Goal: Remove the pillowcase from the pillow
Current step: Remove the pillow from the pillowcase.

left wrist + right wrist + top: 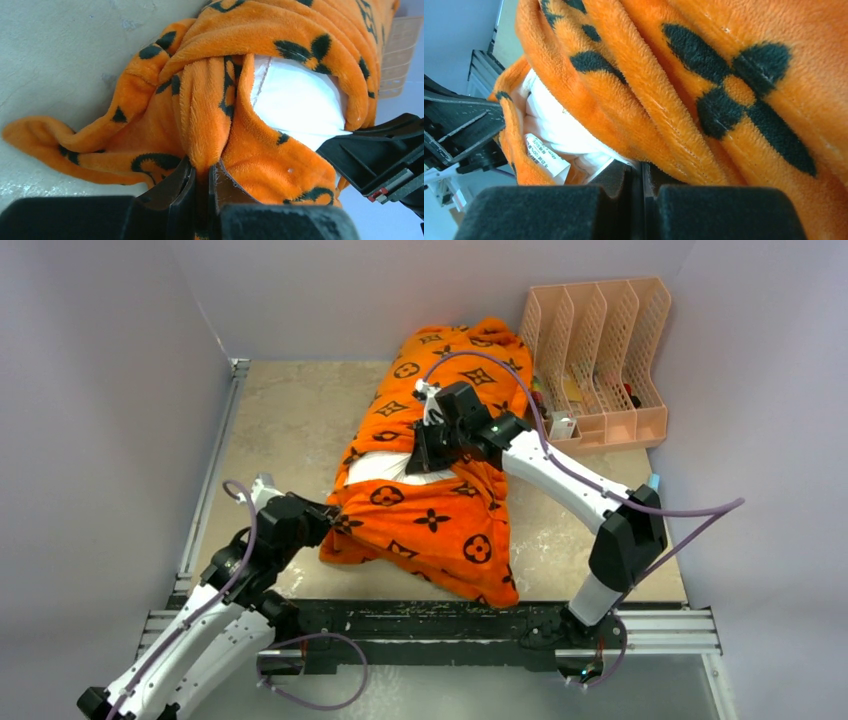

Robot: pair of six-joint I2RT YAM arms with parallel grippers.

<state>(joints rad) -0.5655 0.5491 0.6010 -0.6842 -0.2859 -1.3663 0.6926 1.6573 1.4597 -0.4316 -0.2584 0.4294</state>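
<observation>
Pillowcase: the pillowcase [432, 515] lies on the table [290, 420], long axis running from near me toward the far right.
Pillow: the pillow [385, 468] shows white through a mid-length gap.
Left gripper: my left gripper [202, 182] is clamped on an orange fold at the near-left corner.
Right gripper: my right gripper [636, 175] is closed at the gap's edge; whether on cover or pillow, I cannot tell.
Pull: along that axis, I judge; the left arm is nearer.
</observation>
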